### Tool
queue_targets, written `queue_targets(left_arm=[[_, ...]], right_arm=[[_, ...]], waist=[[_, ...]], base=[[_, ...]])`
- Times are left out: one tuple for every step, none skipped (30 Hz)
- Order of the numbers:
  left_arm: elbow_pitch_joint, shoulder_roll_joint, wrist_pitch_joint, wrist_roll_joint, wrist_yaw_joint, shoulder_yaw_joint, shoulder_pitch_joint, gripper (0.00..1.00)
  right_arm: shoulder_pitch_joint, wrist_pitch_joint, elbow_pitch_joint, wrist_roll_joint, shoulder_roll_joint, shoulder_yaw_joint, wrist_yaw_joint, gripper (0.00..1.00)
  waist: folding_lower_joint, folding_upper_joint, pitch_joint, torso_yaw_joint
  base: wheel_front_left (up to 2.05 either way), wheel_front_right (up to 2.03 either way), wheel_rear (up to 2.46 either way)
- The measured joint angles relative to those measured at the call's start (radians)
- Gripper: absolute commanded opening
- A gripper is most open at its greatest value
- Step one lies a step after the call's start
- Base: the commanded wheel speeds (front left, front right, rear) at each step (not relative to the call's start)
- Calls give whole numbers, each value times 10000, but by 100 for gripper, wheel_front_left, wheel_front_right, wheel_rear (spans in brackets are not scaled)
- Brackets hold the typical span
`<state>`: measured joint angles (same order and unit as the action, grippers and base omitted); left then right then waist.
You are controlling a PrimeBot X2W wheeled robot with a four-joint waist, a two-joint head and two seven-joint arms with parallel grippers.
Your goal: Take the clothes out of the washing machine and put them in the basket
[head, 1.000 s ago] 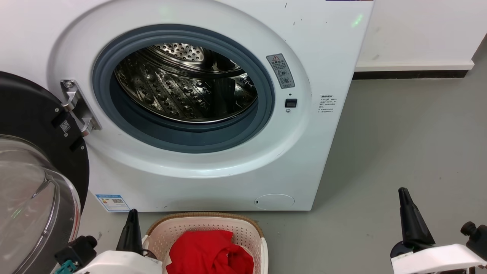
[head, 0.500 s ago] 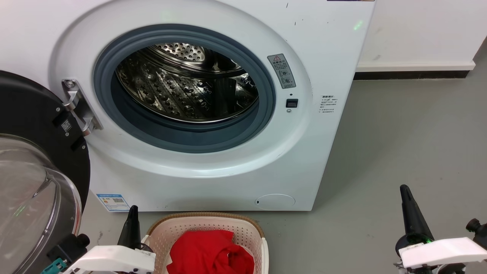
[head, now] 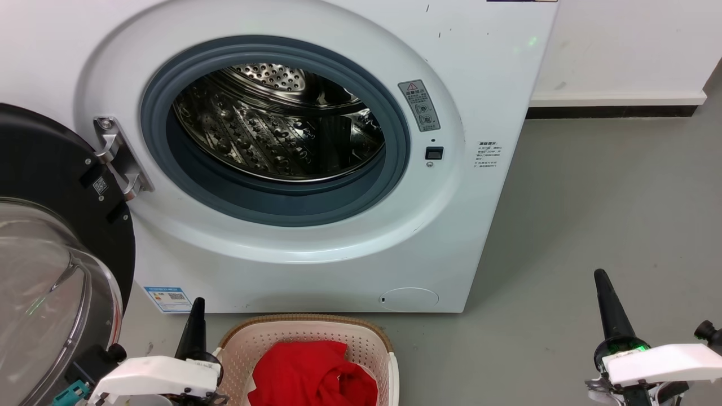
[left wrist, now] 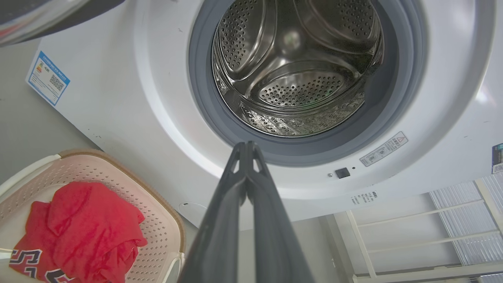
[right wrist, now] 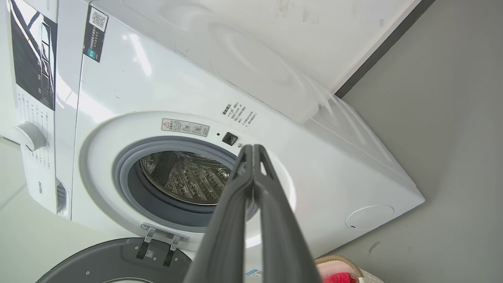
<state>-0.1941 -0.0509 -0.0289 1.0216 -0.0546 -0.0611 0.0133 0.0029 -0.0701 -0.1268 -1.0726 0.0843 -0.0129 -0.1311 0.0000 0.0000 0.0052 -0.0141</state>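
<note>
Clothes: a bright red heap [head: 313, 375] lies inside the basket, just right of the left gripper's fingers. In the left wrist view, black white-edged numerals show on its lower fold.
Basket: cream, perforated and brown-rimmed [head: 304, 320], it stands on the floor. Its rim is just beside the left gripper and well to the left of the right gripper.
Left gripper: its two dark fingers [head: 197, 307] are pressed together and hold nothing. The tips point at the washer's lower front panel.
Right gripper: its fingers [head: 601, 277] are closed against each other and empty. It is above bare floor, to the right of the machine's front corner.
Washing machine: a white front loader [head: 479, 84] stands ahead of both grippers, beyond the basket.
Drum: perforated steel [head: 271, 135], its visible wall and paddles bare and shining, above and ahead of the left fingertips.
Rubber ring: grey [head: 282, 210], it circles the drum opening.
Door: black-framed glass [head: 51, 265], swung open, to the left of the left gripper.
Floor: plain grey [head: 592, 197], under the right gripper and reaching to the wall.
</note>
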Motion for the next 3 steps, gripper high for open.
queue_targets(left_arm=[[-17, 0, 81, 234, -46, -27, 48, 0], [-27, 0, 90, 336, -48, -35, 79, 0], [-33, 0, 102, 441, -71, -44, 102, 0]], right_arm=[[-27, 40, -42, -217, 2, -19, 0, 0], [-35, 61, -59, -328, 2, -29, 0, 0], [-36, 98, -77, -443, 2, -38, 0, 0]], waist=[[0, 0, 0, 4], [0, 0, -1, 6], [0, 0, -1, 8]], base=[[0, 0, 0], [0, 0, 0], [0, 0, 0]])
